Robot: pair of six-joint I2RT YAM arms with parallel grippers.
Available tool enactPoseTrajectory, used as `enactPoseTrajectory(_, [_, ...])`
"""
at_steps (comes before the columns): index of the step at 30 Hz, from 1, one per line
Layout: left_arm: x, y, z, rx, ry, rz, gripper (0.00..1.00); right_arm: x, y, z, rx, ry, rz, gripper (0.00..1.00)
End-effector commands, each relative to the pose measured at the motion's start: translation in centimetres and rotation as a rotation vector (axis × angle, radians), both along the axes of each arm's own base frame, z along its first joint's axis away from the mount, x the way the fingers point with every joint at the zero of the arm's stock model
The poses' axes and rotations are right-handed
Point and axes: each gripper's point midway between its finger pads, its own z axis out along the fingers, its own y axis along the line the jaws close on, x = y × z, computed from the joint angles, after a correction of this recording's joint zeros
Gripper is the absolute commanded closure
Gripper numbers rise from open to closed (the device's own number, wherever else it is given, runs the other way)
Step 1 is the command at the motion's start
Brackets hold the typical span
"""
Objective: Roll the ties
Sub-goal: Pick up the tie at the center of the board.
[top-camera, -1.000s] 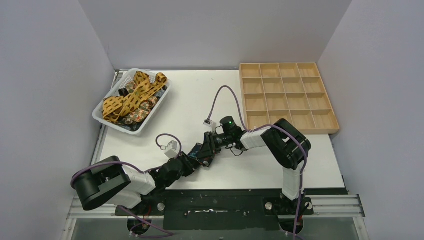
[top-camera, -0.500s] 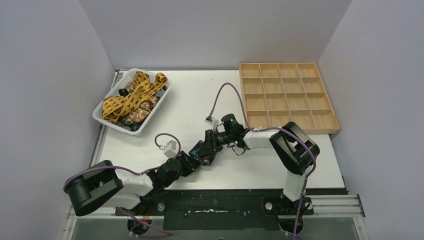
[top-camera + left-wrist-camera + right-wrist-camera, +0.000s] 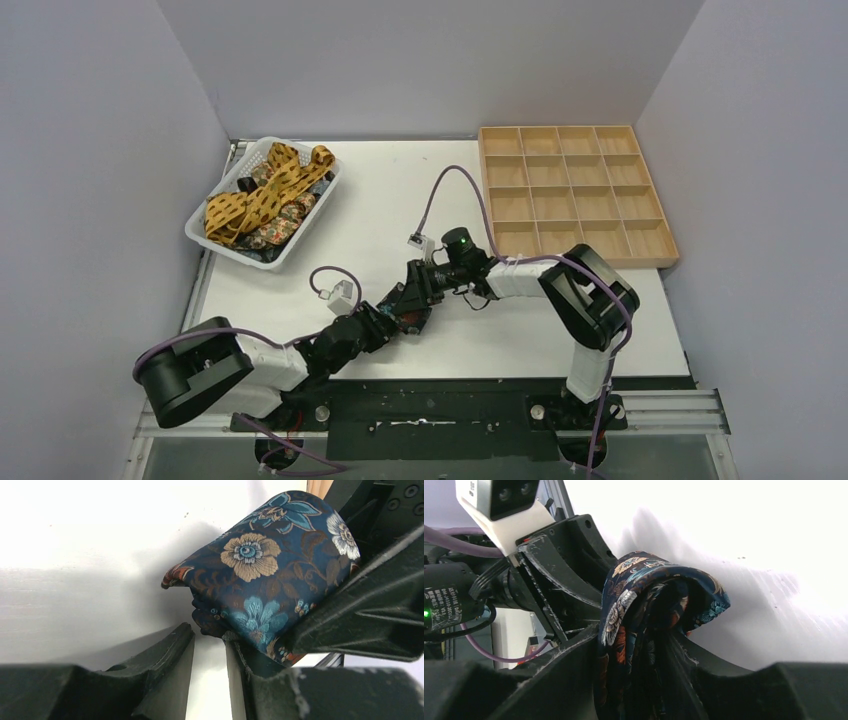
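Observation:
A rolled dark navy floral tie (image 3: 407, 300) sits at the table's middle front, where both grippers meet. My right gripper (image 3: 636, 640) is opening around the tie (image 3: 649, 595): the roll fills the space between its fingers. My left gripper (image 3: 209, 636) is open, and bare table shows through the narrow gap between its fingers. The tie (image 3: 265, 580) lies just past its tips, resting against the right fingertip (image 3: 235, 647). From above, the left gripper (image 3: 388, 318) comes in from the lower left and the right gripper (image 3: 413, 296) from the right. More ties (image 3: 255, 200), mustard-yellow and floral, are heaped in a basket.
The white basket (image 3: 331, 188) stands at the back left. A wooden compartment tray (image 3: 600, 262) lies at the back right. Purple cables (image 3: 440, 190) loop above both wrists. Grey walls close in on the table's sides and back.
The right arm's elbow swung to the right and the left arm's shoulder shifted slightly. Both grippers stayed at the rolled tie.

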Motion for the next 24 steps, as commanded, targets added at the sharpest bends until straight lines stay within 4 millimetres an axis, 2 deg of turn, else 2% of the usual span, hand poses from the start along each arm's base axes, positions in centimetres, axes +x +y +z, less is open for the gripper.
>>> enactPoseTrajectory(1, [1.6,-0.5,1.1,-0.023,-0.056,0.02,0.7,-3.4,1.4,1.6,0.092,0.033,0.125,0.54])
enactPoseTrajectory(5, [1.8,-0.9,1.3,-0.044,-0.067,0.011,0.71,-3.9,1.5,0.5,0.076,0.065,0.126,0.49])
enactPoseTrajectory(13, [2.0,-1.0,1.5,-0.058,-0.077,0.018,0.71,-4.9,2.0,-1.2,0.04,0.082,0.149,0.51])
enactPoseTrajectory(17, [1.9,-0.8,1.1,-0.052,-0.067,0.027,0.71,-5.1,2.0,-1.4,0.044,0.092,0.152,0.62])
enactPoseTrajectory(19, [1.9,-0.7,1.0,-0.048,-0.066,0.029,0.71,-4.9,2.1,-1.3,0.043,0.091,0.146,0.73])
enactPoseTrajectory(21, [2.0,-0.6,0.9,-0.041,-0.062,0.033,0.71,-4.8,2.2,-1.1,0.045,0.088,0.143,0.78])
enactPoseTrajectory(23, [2.0,-0.6,0.9,-0.038,-0.061,0.033,0.71,-4.7,2.2,-0.7,0.05,0.08,0.141,0.89])
enactPoseTrajectory(24, [2.0,-0.6,0.9,-0.037,-0.061,0.032,0.71,-4.6,2.2,-0.6,0.046,0.075,0.137,0.91])
